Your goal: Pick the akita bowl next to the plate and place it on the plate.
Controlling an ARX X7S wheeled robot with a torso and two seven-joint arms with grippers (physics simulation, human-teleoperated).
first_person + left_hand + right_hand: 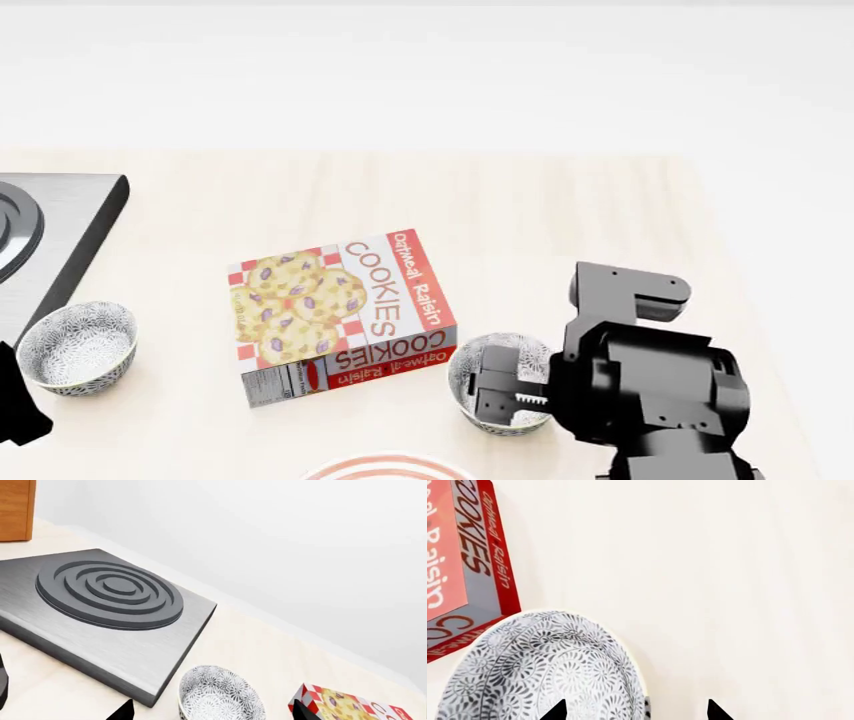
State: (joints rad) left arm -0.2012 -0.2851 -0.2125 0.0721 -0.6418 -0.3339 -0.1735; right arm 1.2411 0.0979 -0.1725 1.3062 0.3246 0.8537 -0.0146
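Observation:
The akita bowl [470, 368], grey-black patterned with a pale inside, stands just right of the plate [387, 468]; only the plate's red-ringed rim shows at the head view's bottom edge. My right gripper [501, 393] hangs over this bowl, open. In the right wrist view its fingertips [554, 711] straddle the rim of the akita bowl [540, 670], one over the inside and one outside. A second bowl of the same kind [78, 345] sits at the left beside the stove. My left gripper [212, 712] is open, with that second bowl [220, 695] just ahead between its fingertips.
A cookies box [340, 315] lies flat between the two bowls, close to the akita bowl; its corner also shows as the cookies box [464, 565]. A grey stove plate [100, 625] with a ringed burner sits by the left bowl. A wooden block [15, 510] stands behind it.

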